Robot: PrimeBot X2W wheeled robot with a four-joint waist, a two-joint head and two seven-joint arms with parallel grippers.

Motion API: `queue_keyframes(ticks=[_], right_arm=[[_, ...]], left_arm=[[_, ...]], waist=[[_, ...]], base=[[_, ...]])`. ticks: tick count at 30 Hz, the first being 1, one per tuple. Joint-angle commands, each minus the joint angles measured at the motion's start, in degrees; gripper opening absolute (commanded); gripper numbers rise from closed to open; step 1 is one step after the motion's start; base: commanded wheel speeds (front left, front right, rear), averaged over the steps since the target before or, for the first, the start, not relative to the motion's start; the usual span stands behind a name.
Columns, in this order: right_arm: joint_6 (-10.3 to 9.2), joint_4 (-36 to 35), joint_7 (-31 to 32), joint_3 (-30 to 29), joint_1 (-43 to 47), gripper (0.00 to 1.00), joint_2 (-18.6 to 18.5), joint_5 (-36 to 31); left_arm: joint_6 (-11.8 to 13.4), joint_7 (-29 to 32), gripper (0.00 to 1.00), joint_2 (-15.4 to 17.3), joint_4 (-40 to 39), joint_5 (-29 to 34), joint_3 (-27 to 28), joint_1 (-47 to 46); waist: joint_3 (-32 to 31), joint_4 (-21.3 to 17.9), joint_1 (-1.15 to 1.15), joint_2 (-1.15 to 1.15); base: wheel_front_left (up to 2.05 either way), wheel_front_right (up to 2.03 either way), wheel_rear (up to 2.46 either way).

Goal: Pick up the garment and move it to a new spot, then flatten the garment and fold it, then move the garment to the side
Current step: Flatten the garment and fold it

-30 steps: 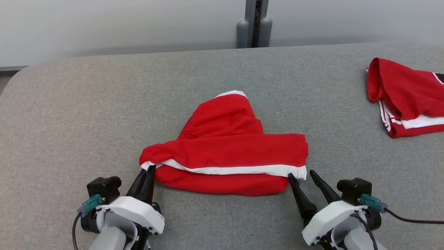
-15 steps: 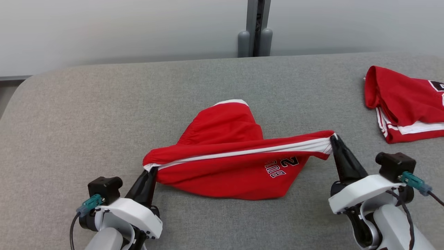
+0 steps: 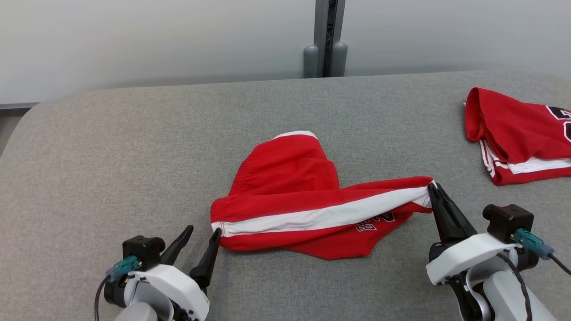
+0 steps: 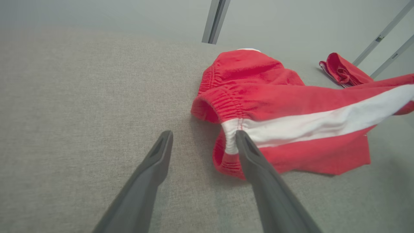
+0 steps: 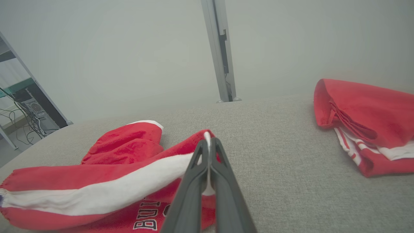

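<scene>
Left tool point(image 3: 204, 229) newly open, no more grip on garment point(image 3: 312, 209).

We see red shorts point(image 3: 285, 174) lying mid-surface on the grey fabric table point(image 3: 111, 147), and another red garment point(image 3: 513, 127) at its right edge.

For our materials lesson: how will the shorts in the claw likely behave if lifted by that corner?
Probably floppy: the shorts sag from the right claw to the table. Likely light: one corner pinch holds the edge up. Folds suggest bunching when dragged.
</scene>
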Motion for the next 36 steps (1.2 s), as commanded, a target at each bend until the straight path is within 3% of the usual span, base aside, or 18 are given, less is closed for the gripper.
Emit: queue_keyframes(ticks=[1,6,8,9,10,11,12,13,14,24,36], right_arm=[[-0.01,-0.1,0.0,0.0,0.0,0.00,-0.4,-0.4],[-0.01,0.0,0.0,0.2,-1.0,0.00,-0.3,-0.8],[-0.01,-0.1,0.0,0.1,-1.1,0.00,-0.3,-0.9],[-0.01,-0.2,0.0,0.0,-1.2,0.00,-0.4,-0.9],[-0.01,-0.2,0.0,-0.1,-1.2,0.00,-0.5,-1.0],[-0.01,-0.2,0.0,-0.2,-1.3,0.00,-0.5,-1.1],[-0.01,-0.3,0.0,-0.2,-1.3,0.00,-0.5,-1.1],[-0.01,-0.3,0.0,-0.2,-1.3,0.00,-0.5,-1.1],[-0.01,-0.3,0.0,-0.3,-1.5,0.00,-0.5,-1.2],[-0.01,-1.9,0.0,-1.1,-2.1,0.00,-2.1,-1.3],[-0.01,-13.3,0.0,-2.7,-6.9,0.00,-8.5,2.8]], left_arm=[[0.0,0.2,1.00,0.9,0.1,-0.6,-0.4,-1.5],[0.0,1.2,1.00,1.4,-0.5,-2.1,-2.4,-2.7],[0.0,1.7,0.94,1.4,-0.9,-2.8,-3.5,-3.2],[0.0,2.2,0.79,1.4,-1.4,-3.3,-4.1,-3.5],[0.0,2.5,0.56,1.7,-1.8,-3.7,-4.8,-3.7],[0.0,2.6,0.50,1.9,-2.3,-4.4,-5.3,-3.7],[0.0,2.9,0.27,2.1,-2.7,-4.9,-5.9,-3.7],[0.0,2.9,0.27,2.1,-2.7,-4.9,-5.9,-3.7],[0.0,3.0,0.01,2.4,-3.2,-5.4,-6.6,-3.7],[0.0,2.1,0.00,5.4,-9.0,-9.8,-8.2,-4.6],[0.0,7.1,0.00,14.9,-32.4,-25.3,-3.1,-11.5]], waist=[[0.4,0.1,0.00,0.00],[1.1,-0.1,0.00,0.00],[1.4,-0.2,0.00,0.00],[1.6,-0.3,0.00,0.00],[1.7,-0.3,0.00,0.00],[1.8,-0.4,0.00,0.00],[1.9,-0.5,0.00,0.00],[1.9,-0.5,0.00,0.00],[2.0,-0.5,0.00,0.00],[1.3,-0.1,0.00,0.00],[-2.1,0.3,0.00,0.00]], base=[[0.00,0.00,0.00],[0.00,0.00,0.00],[0.00,0.00,0.00],[0.00,0.00,0.00],[0.00,0.00,0.00],[0.00,0.00,0.00],[0.00,0.00,0.00],[0.00,0.00,0.00],[0.00,0.00,0.00],[0.00,0.00,0.00],[0.00,0.00,0.00]])
